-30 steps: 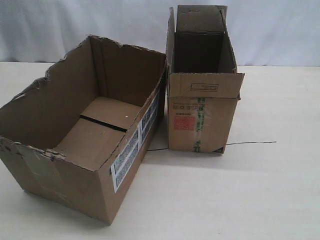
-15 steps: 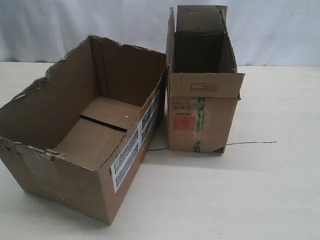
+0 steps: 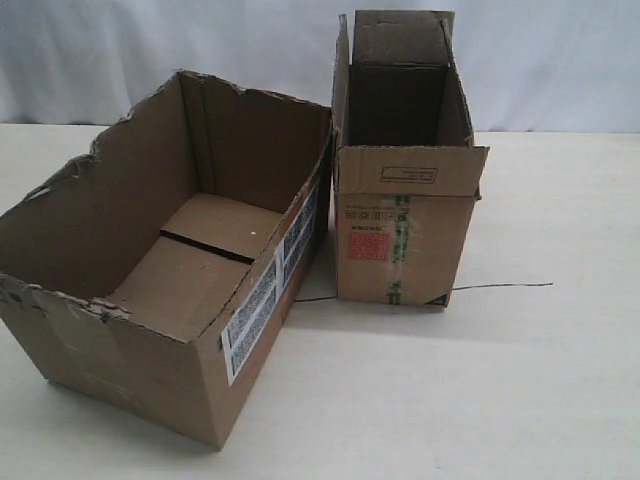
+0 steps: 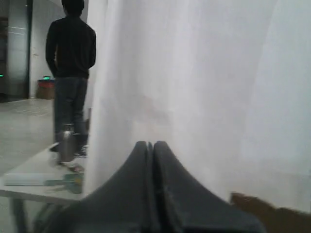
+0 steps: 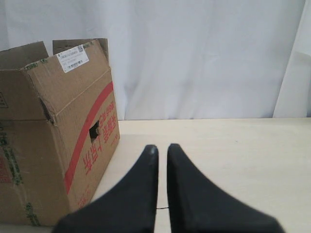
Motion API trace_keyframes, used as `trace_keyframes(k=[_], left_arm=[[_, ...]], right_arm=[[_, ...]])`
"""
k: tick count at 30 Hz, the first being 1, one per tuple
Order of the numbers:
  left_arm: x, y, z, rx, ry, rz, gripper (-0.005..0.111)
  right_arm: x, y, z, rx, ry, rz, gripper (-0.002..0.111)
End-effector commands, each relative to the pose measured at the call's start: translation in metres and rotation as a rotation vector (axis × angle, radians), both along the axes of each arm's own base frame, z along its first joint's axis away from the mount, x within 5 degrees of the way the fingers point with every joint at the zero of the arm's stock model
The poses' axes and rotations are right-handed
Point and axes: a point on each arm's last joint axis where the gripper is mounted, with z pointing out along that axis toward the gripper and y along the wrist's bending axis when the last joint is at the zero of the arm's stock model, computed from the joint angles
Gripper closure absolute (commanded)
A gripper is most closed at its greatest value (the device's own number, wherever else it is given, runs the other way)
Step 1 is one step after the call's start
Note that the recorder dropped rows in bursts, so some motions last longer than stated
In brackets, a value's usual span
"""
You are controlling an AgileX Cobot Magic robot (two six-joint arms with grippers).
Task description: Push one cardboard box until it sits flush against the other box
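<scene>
The cardboard box (image 3: 190, 270), wide with torn edges and white barcode labels, sits on the left of the table, turned at an angle. The other box (image 3: 405, 190), tall with a red label, stands to its right. Their far corners nearly meet, and a wedge-shaped gap widens toward the front. Neither gripper shows in the exterior view. My left gripper (image 4: 150, 144) is shut and empty, facing a white curtain. My right gripper (image 5: 162, 147) is held level well above the table, short of the other box (image 5: 53, 131), fingers almost together, holding nothing.
A thin dark wire (image 3: 500, 286) lies on the pale table (image 3: 500, 400) by the tall box's base. A white curtain (image 3: 550, 60) backs the scene. In the left wrist view a person (image 4: 70, 73) stands far off, and a scrap of brown cardboard (image 4: 262, 213) shows.
</scene>
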Motion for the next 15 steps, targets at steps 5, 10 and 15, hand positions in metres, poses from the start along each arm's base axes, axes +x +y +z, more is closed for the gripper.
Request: trace_keyframes(k=[5, 10, 15], left_arm=[[0.047, 0.014, 0.057, 0.361, 0.828, 0.06, 0.107], [0.075, -0.014, 0.046, 0.282, 1.148, -0.264, 0.107], [0.069, -0.03, 0.017, 0.265, 1.223, -0.406, 0.107]], right_arm=[[0.0, 0.0, -0.001, 0.002, 0.002, 0.005, 0.103], [0.0, 0.0, -0.001, 0.002, 0.002, 0.005, 0.103], [0.0, 0.0, -0.001, 0.002, 0.002, 0.005, 0.103]])
